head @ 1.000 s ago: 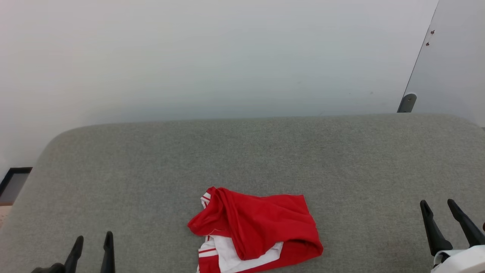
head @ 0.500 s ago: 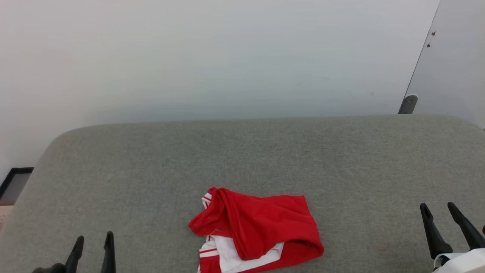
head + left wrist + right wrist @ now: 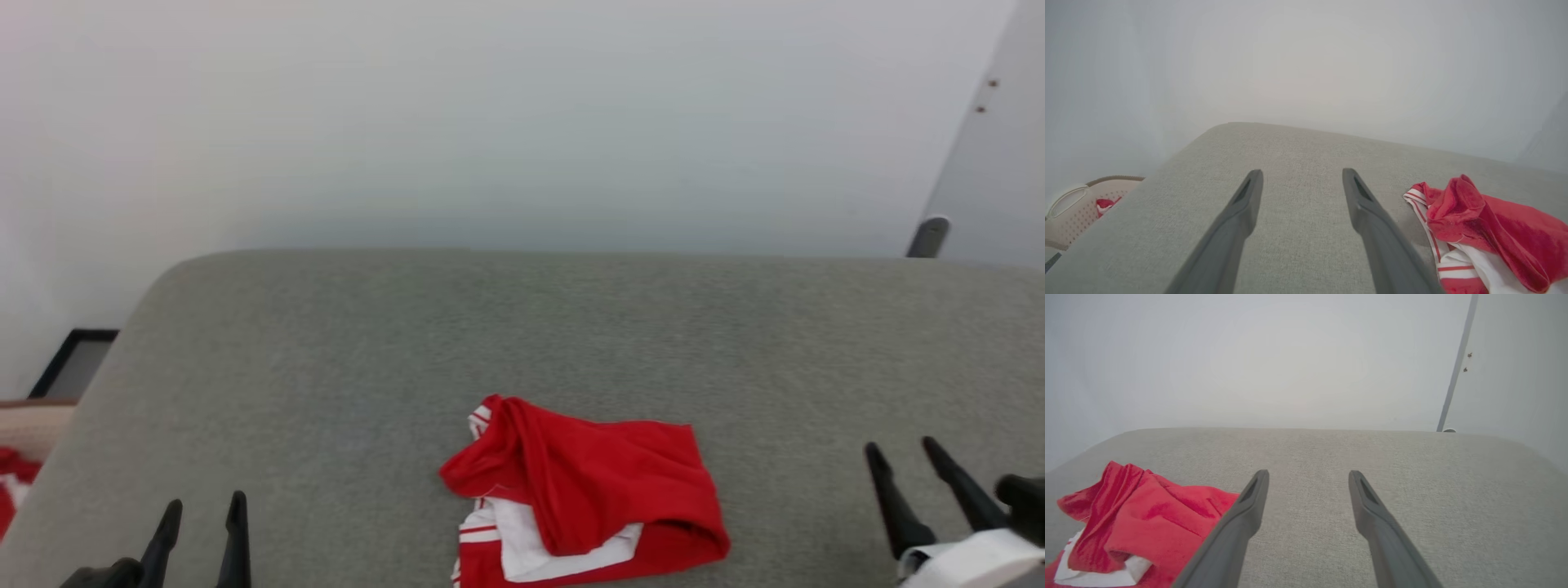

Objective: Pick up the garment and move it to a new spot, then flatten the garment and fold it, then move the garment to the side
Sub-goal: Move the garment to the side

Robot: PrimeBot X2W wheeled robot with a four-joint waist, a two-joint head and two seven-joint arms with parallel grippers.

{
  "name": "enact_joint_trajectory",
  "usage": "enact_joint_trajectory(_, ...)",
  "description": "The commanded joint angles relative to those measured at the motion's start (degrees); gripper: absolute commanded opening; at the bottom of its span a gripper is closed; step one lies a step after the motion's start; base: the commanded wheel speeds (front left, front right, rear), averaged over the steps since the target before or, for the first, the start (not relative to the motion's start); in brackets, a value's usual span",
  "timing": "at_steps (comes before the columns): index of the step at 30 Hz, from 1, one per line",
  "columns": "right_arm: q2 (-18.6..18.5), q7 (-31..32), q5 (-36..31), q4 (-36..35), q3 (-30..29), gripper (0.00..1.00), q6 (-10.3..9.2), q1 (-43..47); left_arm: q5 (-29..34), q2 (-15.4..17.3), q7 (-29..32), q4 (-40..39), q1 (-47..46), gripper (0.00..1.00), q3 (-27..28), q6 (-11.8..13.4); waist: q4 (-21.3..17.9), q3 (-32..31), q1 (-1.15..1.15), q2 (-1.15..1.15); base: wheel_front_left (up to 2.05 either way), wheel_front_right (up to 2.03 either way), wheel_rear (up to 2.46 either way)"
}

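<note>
The crumpled red-and-white jersey garment (image 3: 596, 482) lay between the left gripper (image 3: 205, 505) and right gripper (image 3: 900, 446), touching neither; both jaws stood spread, empty.

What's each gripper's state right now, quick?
Left gripper: open, holding nothing, clear of the red-and-white cloth.
Right gripper: open, holding nothing.
</note>
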Motion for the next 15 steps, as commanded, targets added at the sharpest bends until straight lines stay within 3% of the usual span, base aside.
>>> enact_joint_trajectory(1, 0.5, 0.4, 0.2, 0.2, 0.9, 1.00, -0.05, -1.2, -0.2, 0.3, 0.1, -0.3, 0.2, 1.00, 0.0, 0.3, 2.0, 0.4, 0.00, 0.00, 0.00, 0.00, 0.00)
enact_joint_trajectory(8, 1.0, 3.1, 1.4, 3.1, 5.1, 1.00, -0.05, -5.0, 0.1, 0.6, 1.2, -1.1, -0.7, 1.00, -1.1, 0.2, 6.6, 1.3, 0.00, 0.00, 0.00, 0.00, 0.00)
enact_joint_trajectory(15, 0.4, 10.3, 3.7, 8.2, 8.7, 1.00, -0.05, -8.6, 0.5, 0.2, 1.9, -1.2, -1.4, 1.00, -2.5, 0.1, 10.6, 2.0, 0.00, 0.00, 0.00, 0.00, 0.00)
